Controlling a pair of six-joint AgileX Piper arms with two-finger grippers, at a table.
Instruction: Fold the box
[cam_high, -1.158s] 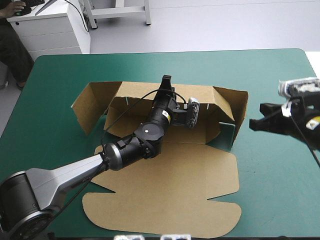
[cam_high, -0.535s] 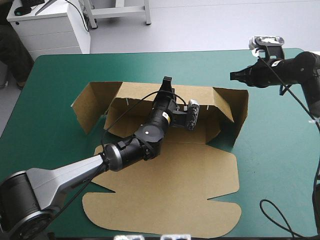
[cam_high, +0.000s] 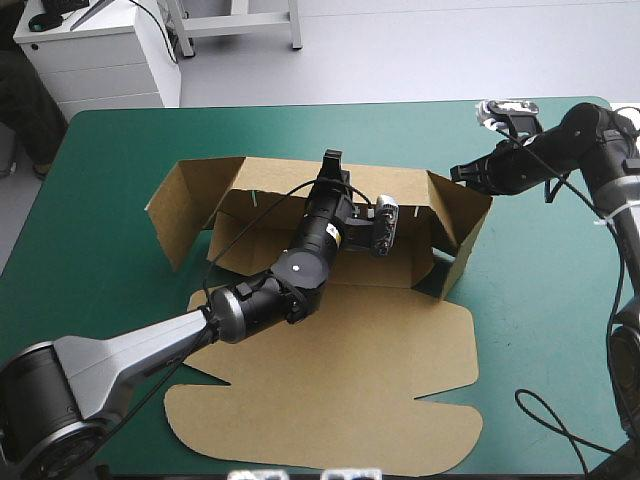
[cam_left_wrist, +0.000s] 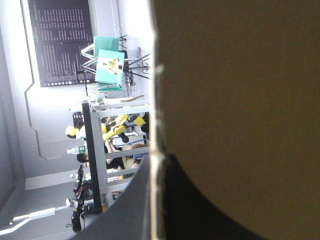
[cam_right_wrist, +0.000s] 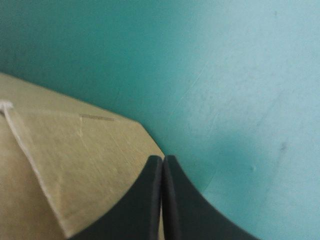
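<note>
Brown box (cam_high: 400, 320) on worktop (cam_high: 110, 150), rear wall (cam_high: 270, 178) raised, lid (cam_high: 330, 420) flat; left end effector (cam_high: 331, 160): pinching rear wall; right end effector (cam_high: 457, 173): pressed together at right flap (cam_high: 465, 215), best nudged inward slowly, rear wall steadied

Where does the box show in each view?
High view: box mid-table, back wall raised.
Left wrist view: that wall, clamped in the left gripper.
Right wrist view: right end flap beside the shut right gripper.
Shared: that flap, also in the high view.
</note>
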